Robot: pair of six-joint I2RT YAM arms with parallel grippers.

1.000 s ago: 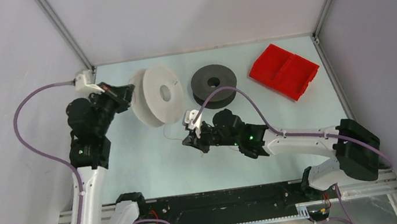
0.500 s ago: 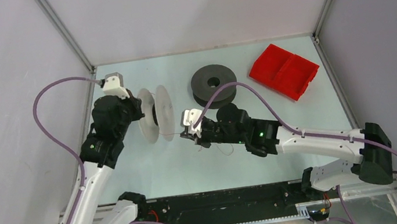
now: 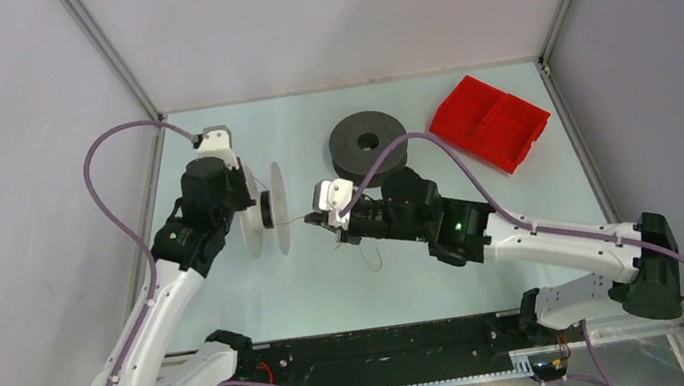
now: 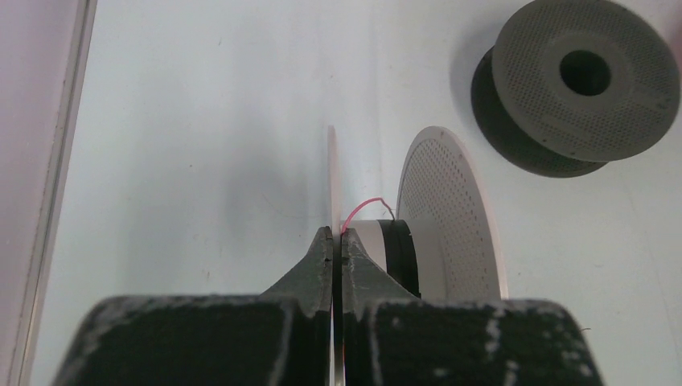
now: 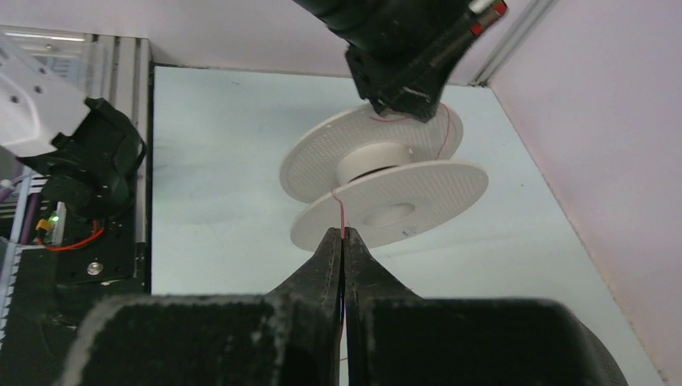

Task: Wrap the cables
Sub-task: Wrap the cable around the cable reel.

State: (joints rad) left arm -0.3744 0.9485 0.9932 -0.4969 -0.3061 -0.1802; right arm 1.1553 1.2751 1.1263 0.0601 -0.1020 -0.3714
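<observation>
Turned edge-on, white spool (image 3: 279, 202) trails a thin, taut pinkish strand (image 5: 342, 215).

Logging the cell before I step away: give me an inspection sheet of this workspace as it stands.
Surface: pale table, no spills seen.
Job's things: white spool on edge, filament running from it; dark grey spool lying flat.
Clutter: red tray, far right.
Hands: left hand shut on white spool's flange; right hand shut on filament.
Cables: purple hoses looping off both arms.
Surroundings: grey walls, metal frame posts.
</observation>
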